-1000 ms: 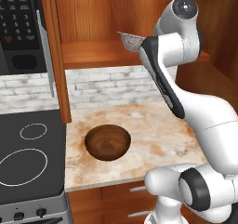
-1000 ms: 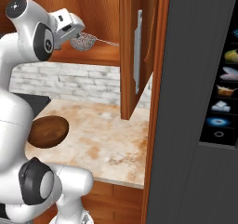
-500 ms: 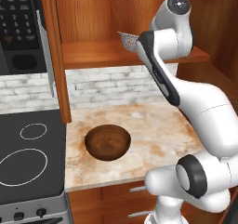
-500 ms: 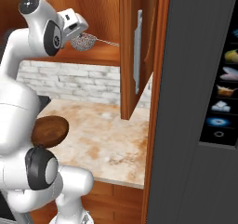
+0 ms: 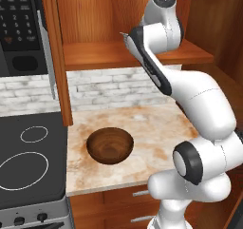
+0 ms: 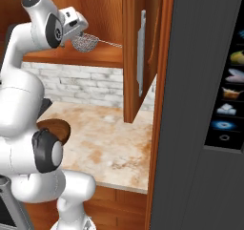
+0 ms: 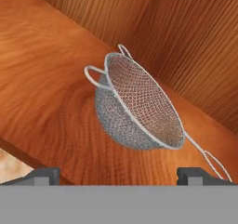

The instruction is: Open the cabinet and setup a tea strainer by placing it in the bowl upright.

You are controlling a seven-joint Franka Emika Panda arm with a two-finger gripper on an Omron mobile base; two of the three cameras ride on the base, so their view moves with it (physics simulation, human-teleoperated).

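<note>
hand view: tea strainer (image 7: 139, 107) handle lower-right.

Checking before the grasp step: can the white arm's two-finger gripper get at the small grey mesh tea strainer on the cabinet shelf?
Probably yes. The cabinet doors stand open, the gripper hangs just before the tea strainer, jaws spread, nothing between them.

In the left base view the arm covers nearly all of the strainer (image 5: 124, 34). In the right base view the robot's body hides most of the bowl (image 6: 53, 127). In the hand view the strainer's (image 7: 139, 107) wire handle runs down behind the gripper.
</note>
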